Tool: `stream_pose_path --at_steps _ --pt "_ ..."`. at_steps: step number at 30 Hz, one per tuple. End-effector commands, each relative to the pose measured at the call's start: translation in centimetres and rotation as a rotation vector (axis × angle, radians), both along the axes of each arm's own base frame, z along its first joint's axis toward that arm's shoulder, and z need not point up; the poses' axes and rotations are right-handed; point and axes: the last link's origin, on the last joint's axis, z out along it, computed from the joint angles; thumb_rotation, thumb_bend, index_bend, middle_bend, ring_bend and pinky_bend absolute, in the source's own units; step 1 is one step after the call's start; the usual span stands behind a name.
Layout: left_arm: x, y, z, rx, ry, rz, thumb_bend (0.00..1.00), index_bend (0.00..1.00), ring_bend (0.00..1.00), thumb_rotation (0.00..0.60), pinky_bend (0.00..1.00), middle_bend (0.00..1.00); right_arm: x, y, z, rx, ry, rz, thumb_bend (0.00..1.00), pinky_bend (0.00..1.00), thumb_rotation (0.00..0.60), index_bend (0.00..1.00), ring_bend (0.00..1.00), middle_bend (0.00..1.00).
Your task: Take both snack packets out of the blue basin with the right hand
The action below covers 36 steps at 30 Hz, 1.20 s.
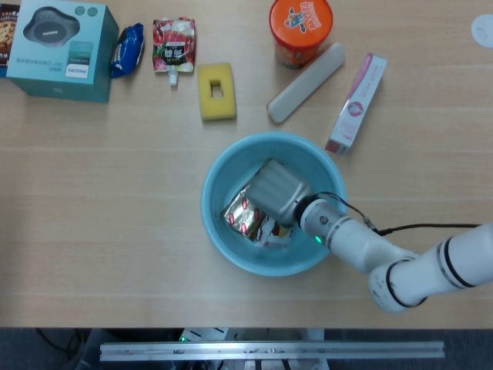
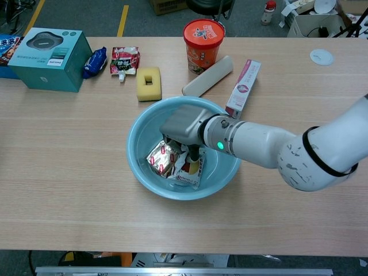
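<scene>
A light blue basin (image 1: 216,231) (image 2: 140,172) stands in the middle of the table. Two snack packets lie in it: a shiny silver and red one (image 1: 242,213) (image 2: 160,160) on the left and a white and red one (image 1: 269,233) (image 2: 188,173) partly under my hand. My right hand (image 1: 276,192) (image 2: 185,125) reaches down into the basin over both packets, fingers pointing down onto them. The hand's back hides the fingertips, so I cannot make out whether they grip a packet. My left hand is out of both views.
Behind the basin lie a yellow sponge (image 1: 216,92), a grey bar (image 1: 306,82), an orange cup (image 1: 300,29) and a pink box (image 1: 357,102). A teal box (image 1: 60,49), a blue packet (image 1: 129,48) and a red pouch (image 1: 173,44) sit at the far left.
</scene>
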Motion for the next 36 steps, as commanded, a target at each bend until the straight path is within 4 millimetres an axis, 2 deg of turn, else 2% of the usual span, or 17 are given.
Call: stream_pose_path --at_steps 1,7,13,19,23,27,33,36 --pt "0.0 0.0 0.0 0.001 0.0 0.0 0.36 0.22 0.11 0.6 0.1 0.19 0.1 0.0 0.0 -0.007 -0.017 0.001 0.29 0.67 0.6 0.7 0.51 0.58" --pt "-0.1 0.0 0.3 0.01 0.001 0.002 0.36 0.22 0.11 0.6 0.1 0.19 0.6 -0.2 1.4 -0.028 -0.096 -0.004 0.29 0.7 0.6 0.74 0.56 0.61" --pt "-0.1 0.0 0.5 0.016 0.003 0.002 0.36 0.22 0.11 0.6 0.1 0.19 0.9 -1.6 6.0 -0.11 -0.199 -0.026 0.29 0.7 0.6 0.74 0.56 0.61" --pt "0.1 0.1 0.3 0.012 0.004 -0.004 0.36 0.22 0.11 0.6 0.1 0.19 -0.2 -4.5 11.6 -0.266 -0.283 -0.088 0.29 0.7 0.6 0.74 0.56 0.61" --pt "0.2 0.2 0.2 0.008 0.005 -0.009 0.36 0.22 0.11 0.6 0.1 0.19 -1.1 -6.5 14.0 -0.364 -0.302 -0.112 0.29 0.7 0.6 0.74 0.56 0.61" --pt "0.5 0.3 0.1 0.004 0.005 -0.016 0.36 0.22 0.11 0.6 0.1 0.19 -2.1 -8.1 14.3 -0.43 -0.267 -0.122 0.29 0.7 0.6 0.74 0.56 0.61" --pt "0.5 0.1 0.1 0.003 0.009 -0.013 0.36 0.22 0.11 0.6 0.1 0.19 -3.1 -10.0 13.0 -0.493 -0.231 -0.169 0.27 0.7 0.6 0.74 0.56 0.59" --pt "0.4 0.0 0.2 0.006 0.01 -0.008 0.36 0.22 0.11 0.6 0.1 0.19 -3.5 -10.7 11.9 -0.526 -0.172 -0.159 0.26 0.7 0.6 0.7 0.54 0.56"
